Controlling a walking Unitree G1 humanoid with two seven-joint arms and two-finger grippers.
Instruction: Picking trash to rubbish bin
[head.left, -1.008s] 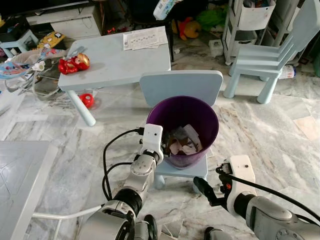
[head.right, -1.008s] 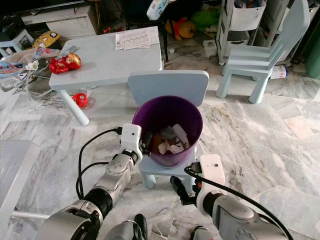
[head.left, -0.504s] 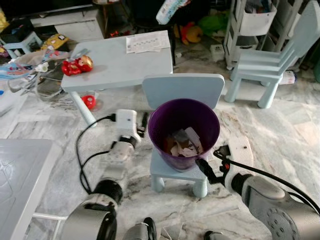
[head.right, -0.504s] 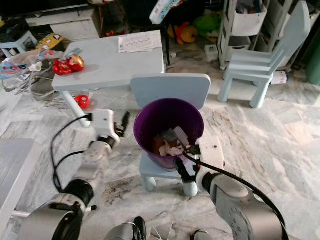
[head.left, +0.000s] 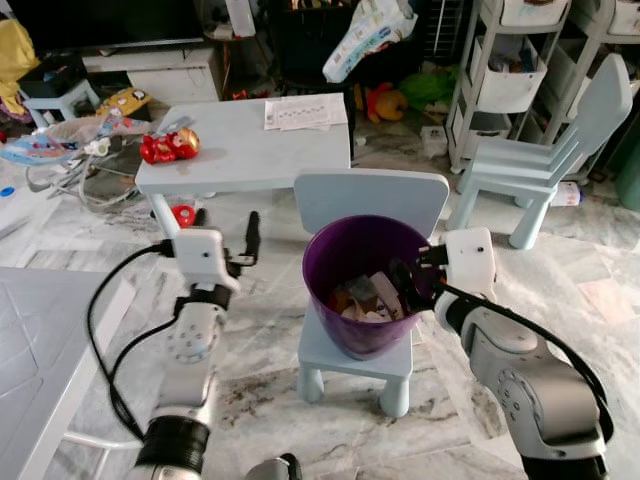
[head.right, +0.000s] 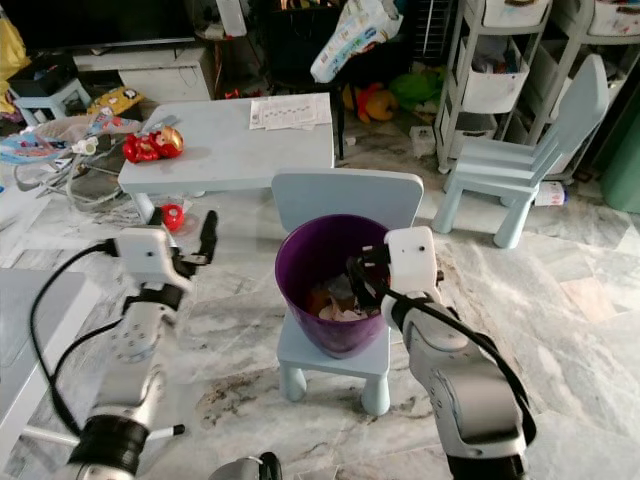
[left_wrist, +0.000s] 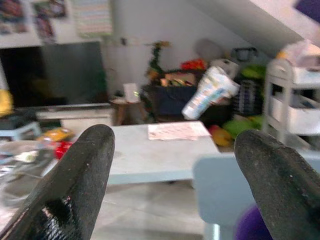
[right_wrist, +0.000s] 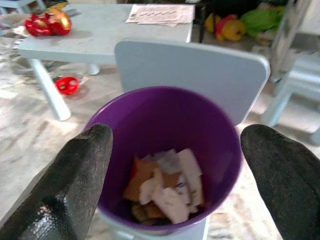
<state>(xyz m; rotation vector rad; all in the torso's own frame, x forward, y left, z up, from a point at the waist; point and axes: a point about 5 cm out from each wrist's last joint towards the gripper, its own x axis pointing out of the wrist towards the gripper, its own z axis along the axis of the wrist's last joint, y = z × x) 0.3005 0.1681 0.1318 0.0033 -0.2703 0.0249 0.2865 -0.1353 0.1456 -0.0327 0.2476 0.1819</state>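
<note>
On your far left a grey slab edge (head.left: 40, 340) borders bare marble floor (head.left: 255, 330). Your left gripper (head.left: 250, 238) is raised over that floor, fingers spread wide with nothing between them, well apart from the bin. Behind it stands one low blue table (head.left: 250, 150) carrying one red toy (head.left: 170, 146) and a sheet of papers (head.left: 305, 111).

In the middle, one purple rubbish bin (head.left: 365, 330) sits on one small blue chair (head.left: 370, 200), its rim just in front of the backrest. The trash (right_wrist: 167, 187), several crumpled paper scraps, lies in the bottom of the bin.

Your right gripper (right_wrist: 175, 170) hangs over the bin's right rim, fingers wide apart and empty. Further right stands a second blue chair (head.left: 540, 165), with open floor between.
</note>
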